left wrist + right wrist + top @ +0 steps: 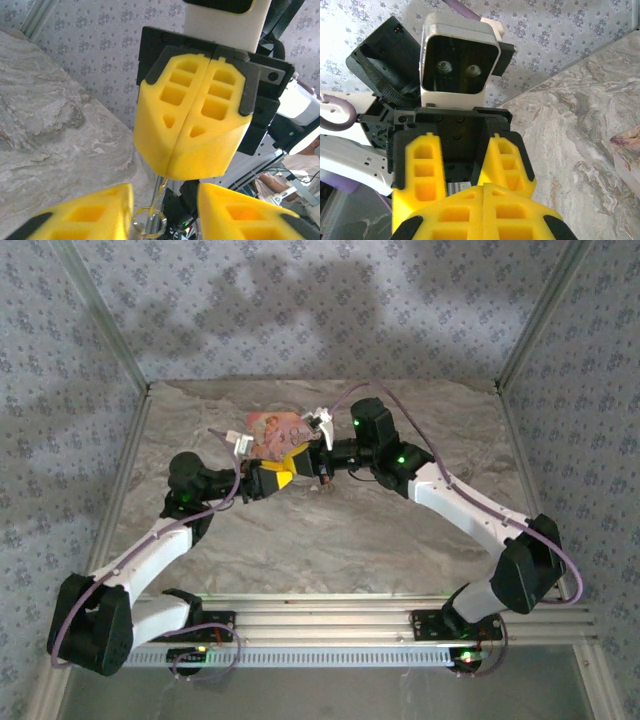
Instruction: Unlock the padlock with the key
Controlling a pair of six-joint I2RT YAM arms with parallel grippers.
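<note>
right gripper (175, 172) clamped shut on likely key (159, 197) | left gripper (465, 165) part-open facing right gripper, gripping nothing | unlocking apparently still to do

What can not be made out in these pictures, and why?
- Left wrist view: the wire ring below the right gripper shows whole, but what the fingers pinch above it is hidden.
- Right wrist view: its shut fingers hide whatever they pinch.
- Top view: the pink object is partly covered by the grippers.
</note>
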